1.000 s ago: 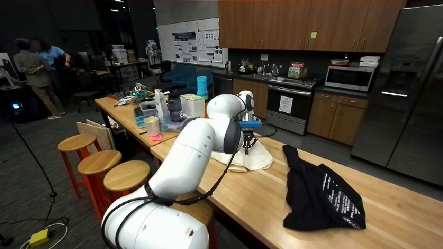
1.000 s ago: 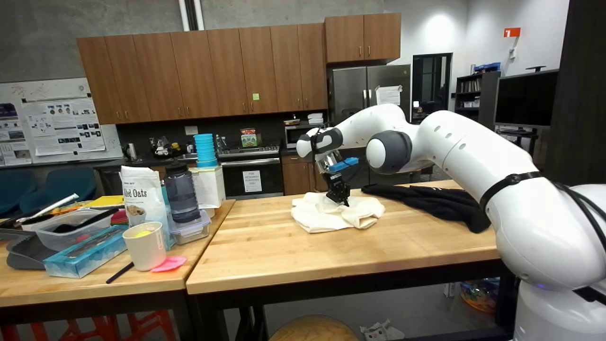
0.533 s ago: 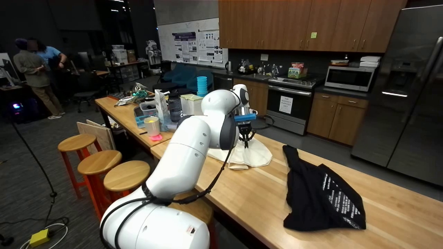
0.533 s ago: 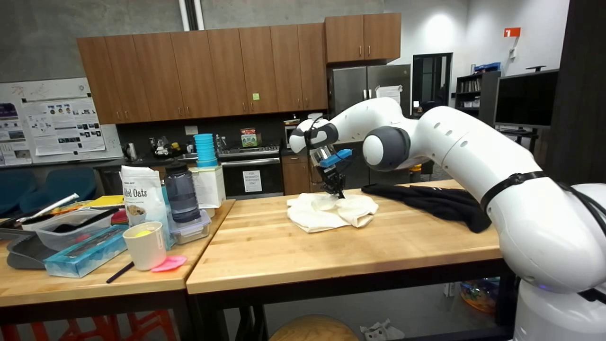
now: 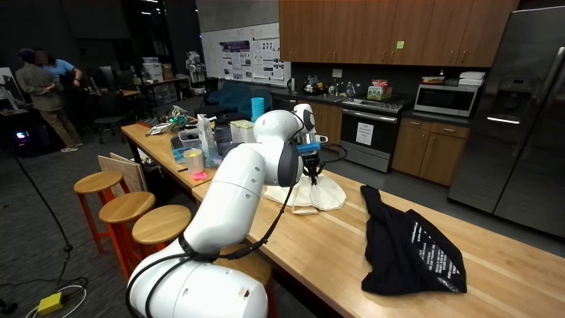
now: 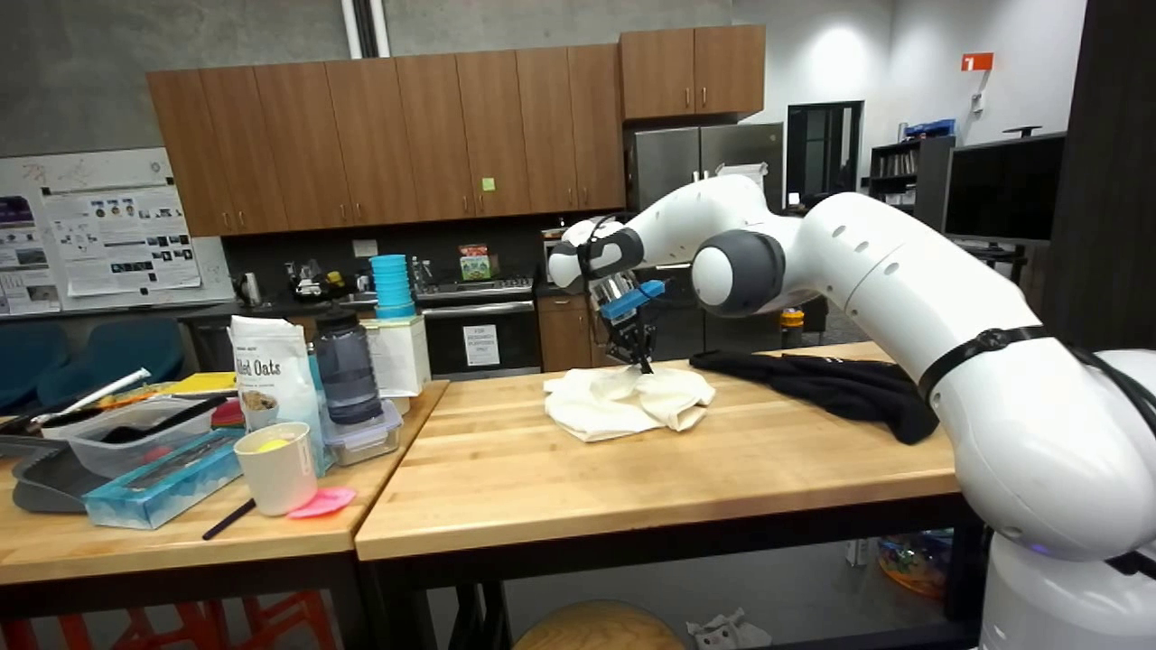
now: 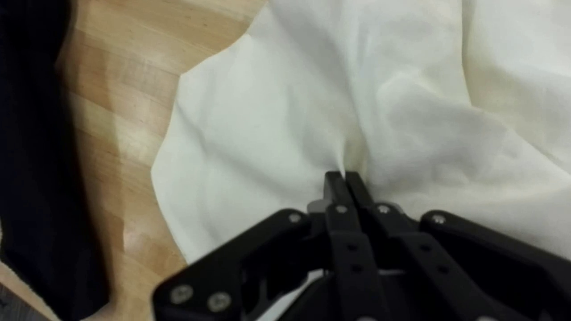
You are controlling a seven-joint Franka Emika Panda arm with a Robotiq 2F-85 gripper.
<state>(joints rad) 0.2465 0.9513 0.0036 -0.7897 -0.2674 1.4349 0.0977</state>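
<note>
In the wrist view, we are seeing a black garment (image 7: 40, 178) lying to the left of the gripper (image 7: 343, 174), apart from it, with wooden tabletop (image 7: 129, 111) showing in between. Next, we are clamping the gripper's fingertips together on a fold of cream cloth (image 7: 392, 125), which is lying rumpled beneath them and out to both sides.

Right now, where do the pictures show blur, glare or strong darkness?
Wrist view: the black garment has a blurred edge and almost no detail, the cream cloth shows soft grey shadows in its folds, a pale glare lies on the wooden table; in an exterior view, the people stand in dim light; in an exterior view, a bright glow lights the wall.
</note>
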